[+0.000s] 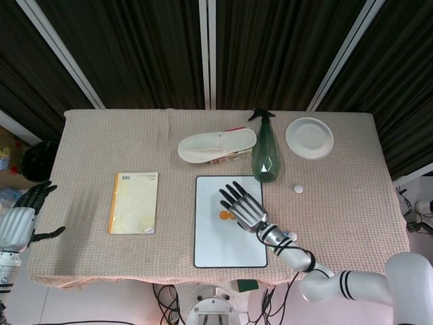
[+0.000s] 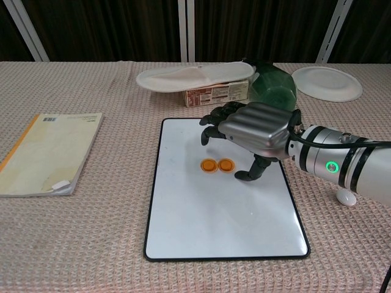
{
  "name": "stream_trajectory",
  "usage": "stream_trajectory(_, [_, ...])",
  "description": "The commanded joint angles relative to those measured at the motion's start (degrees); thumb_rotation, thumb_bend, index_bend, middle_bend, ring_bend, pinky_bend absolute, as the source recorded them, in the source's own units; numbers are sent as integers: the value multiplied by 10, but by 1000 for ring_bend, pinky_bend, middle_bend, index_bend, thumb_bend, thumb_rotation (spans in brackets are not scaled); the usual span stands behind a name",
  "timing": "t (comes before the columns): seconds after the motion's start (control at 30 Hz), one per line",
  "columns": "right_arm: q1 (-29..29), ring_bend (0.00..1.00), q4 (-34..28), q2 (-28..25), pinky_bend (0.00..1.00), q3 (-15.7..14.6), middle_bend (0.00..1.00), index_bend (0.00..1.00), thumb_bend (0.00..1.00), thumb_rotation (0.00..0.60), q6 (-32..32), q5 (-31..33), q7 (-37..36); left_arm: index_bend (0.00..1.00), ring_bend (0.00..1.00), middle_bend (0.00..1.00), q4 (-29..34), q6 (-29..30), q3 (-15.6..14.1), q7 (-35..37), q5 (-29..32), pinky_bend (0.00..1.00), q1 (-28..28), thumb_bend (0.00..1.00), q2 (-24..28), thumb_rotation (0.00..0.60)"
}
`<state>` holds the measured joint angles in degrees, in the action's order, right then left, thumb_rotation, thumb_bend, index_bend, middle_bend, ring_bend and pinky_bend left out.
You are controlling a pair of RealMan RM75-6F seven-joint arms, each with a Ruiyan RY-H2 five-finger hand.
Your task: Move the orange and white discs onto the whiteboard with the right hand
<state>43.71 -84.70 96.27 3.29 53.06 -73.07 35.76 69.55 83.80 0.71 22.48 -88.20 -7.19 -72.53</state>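
Two orange discs (image 2: 218,165) lie side by side on the whiteboard (image 2: 220,220); in the head view both peek out beside my hand, one partly covered. My right hand (image 2: 250,129) hovers just above and behind them, fingers apart, holding nothing; the same right hand (image 1: 241,206) shows over the whiteboard (image 1: 226,247). One white disc (image 1: 298,189) lies on the cloth right of the board, another white disc (image 1: 292,236) by my right wrist, seen also as a white disc (image 2: 346,196) under the forearm. My left hand (image 1: 20,222) hangs open off the table's left edge.
A green spray bottle (image 1: 264,152) stands just behind the whiteboard. A white slipper (image 1: 216,145) lies on a small box, a white plate (image 1: 309,137) sits far right, and a yellow notebook (image 1: 134,202) lies at the left.
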Motion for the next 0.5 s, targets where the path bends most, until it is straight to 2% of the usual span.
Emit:
stream_trajectory(0.03, [-7,0,-22,-15,0,-4,30,230,197,600,19,-23,-15,138,88,91,0,1,0,0,0,174,1,0,1,600])
stream_trajectory(0.27, [-52,0,-113,-104,0,-42,32,230,197,600,114,-127,-36,138,88,91,2,0,0,0,0,174,1,0,1,600])
stream_trajectory(0.5, [-110,0,-137,-187,0,-97,32,258,200,600,152,-148,-73,140,88,91,8,5,-1,-9,-3,174,2,0,2,600])
